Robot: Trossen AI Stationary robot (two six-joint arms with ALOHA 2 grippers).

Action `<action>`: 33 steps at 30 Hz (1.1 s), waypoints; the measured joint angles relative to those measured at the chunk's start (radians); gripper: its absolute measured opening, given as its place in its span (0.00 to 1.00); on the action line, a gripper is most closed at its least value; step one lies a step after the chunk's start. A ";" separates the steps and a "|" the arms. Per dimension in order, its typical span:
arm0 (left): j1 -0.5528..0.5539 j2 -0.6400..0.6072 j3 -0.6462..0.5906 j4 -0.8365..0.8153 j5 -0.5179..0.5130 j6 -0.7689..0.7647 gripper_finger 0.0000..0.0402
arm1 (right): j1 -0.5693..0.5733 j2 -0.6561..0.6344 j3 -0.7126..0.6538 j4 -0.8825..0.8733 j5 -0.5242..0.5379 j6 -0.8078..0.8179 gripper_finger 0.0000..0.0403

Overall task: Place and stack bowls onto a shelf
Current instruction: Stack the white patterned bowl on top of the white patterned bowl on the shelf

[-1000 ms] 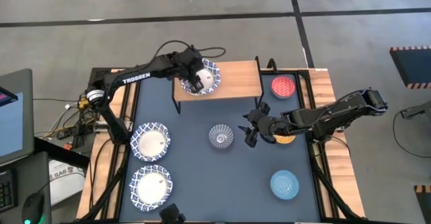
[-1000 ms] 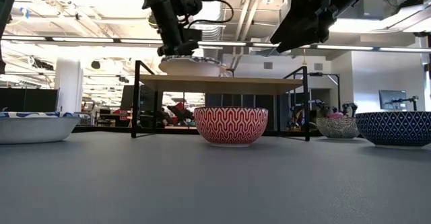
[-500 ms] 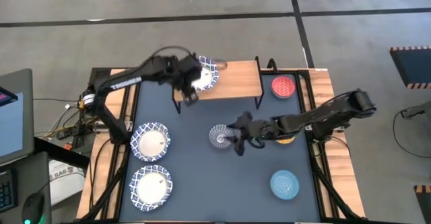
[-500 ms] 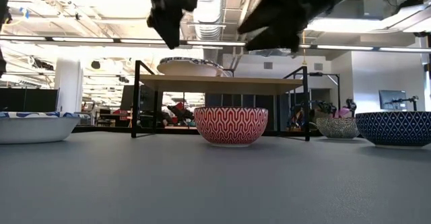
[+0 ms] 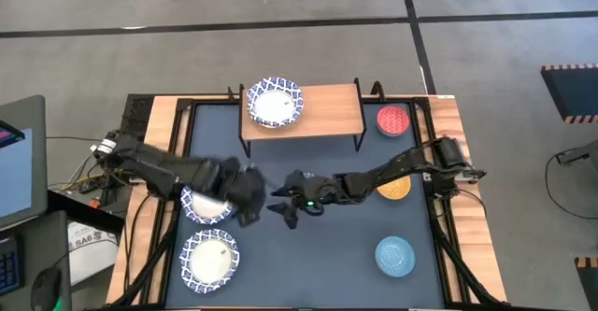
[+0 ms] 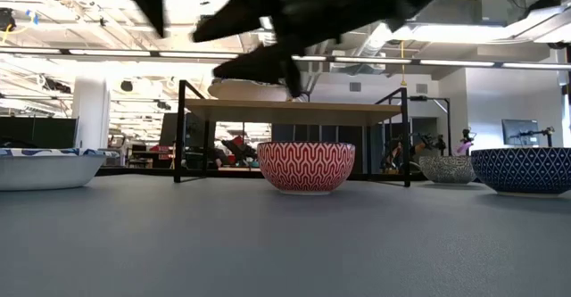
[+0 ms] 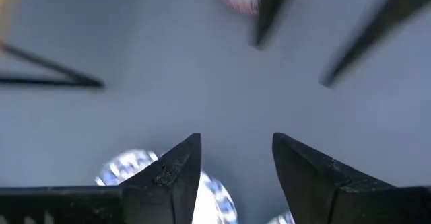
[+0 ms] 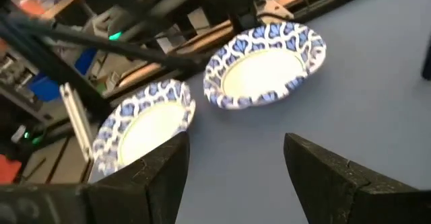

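High view: one wide white bowl (image 5: 274,103) sits upper centre on the shelf (image 5: 327,112). Left gripper (image 5: 245,191), spread and empty, should centre over the nearest bowl (image 5: 207,201) at left; right gripper (image 5: 288,205) likewise empty.

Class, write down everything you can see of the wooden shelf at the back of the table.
The shelf is a low rectangular board of light wood on thin black metal legs, standing level at the far edge of the dark-blue tabletop. One wide white bowl with a blue-patterned rim sits on its left end; the rest of the board is bare. The red patterned bowl stands on the table beside its right end, apart from it. Neither gripper touches it.
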 joint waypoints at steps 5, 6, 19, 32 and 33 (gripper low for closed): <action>-0.139 0.001 -0.108 -0.061 -0.007 -0.180 0.42 | -0.014 0.152 0.178 0.004 -0.017 0.063 0.66; -0.154 0.001 -0.130 -0.066 -0.002 -0.207 0.42 | -0.018 0.179 0.208 0.002 -0.031 0.082 0.66; -0.228 0.001 -0.315 -0.082 0.025 -0.407 0.42 | -0.120 0.515 0.561 -0.033 -0.134 0.293 0.64; -0.232 0.001 -0.317 -0.047 0.007 -0.463 0.42 | -0.172 0.587 0.645 -0.087 -0.190 0.149 0.61; -0.232 0.001 -0.317 -0.046 0.007 -0.469 0.42 | -0.172 0.587 0.645 -0.087 -0.194 0.151 0.60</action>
